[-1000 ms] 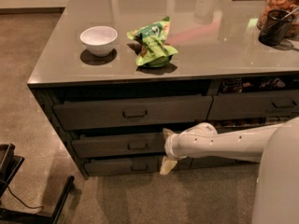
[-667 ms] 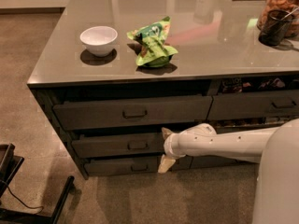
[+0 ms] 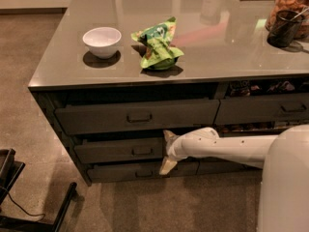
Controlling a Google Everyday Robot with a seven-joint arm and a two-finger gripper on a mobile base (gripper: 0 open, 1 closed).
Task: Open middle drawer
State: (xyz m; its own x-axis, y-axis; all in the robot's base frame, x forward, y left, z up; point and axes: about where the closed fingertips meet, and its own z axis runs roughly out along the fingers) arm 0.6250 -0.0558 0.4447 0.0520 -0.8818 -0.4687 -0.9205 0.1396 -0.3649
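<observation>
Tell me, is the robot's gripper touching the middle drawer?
Cannot tell. In the camera view the gripper overlaps the middle drawer's right end; no contact or gap shows plainly.

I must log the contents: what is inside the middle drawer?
Only a dark gap shows above the middle drawer front; the drawer above covers the inside. The gripper is at that front's right end.

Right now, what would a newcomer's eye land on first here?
The white robot arm reaching in low from the right, its gripper at the right end of the middle drawer, the dark grey-brown one with a loop handle. Next, the crumpled green snack bag beside a white round bowl on the glossy grey countertop.
</observation>
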